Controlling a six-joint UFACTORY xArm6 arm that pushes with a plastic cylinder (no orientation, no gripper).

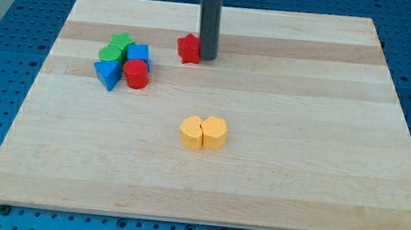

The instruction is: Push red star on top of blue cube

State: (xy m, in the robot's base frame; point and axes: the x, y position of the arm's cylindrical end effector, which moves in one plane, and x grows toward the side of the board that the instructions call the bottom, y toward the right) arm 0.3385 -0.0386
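The red star (pixel 189 48) lies on the wooden board near the view's top, left of centre. My tip (pixel 207 57) stands right against the star's right side. The blue cube (pixel 138 53) sits to the star's left, a short gap away, in a cluster of blocks. The rod rises straight up out of the view's top.
In the cluster with the blue cube are a green star (pixel 122 43), a green block (pixel 109 52), a red cylinder (pixel 136 74) and a blue triangle (pixel 106 73). Two yellow blocks (pixel 204 132) touch each other at the board's middle. The wooden board (pixel 300 163) lies on a blue pegboard.
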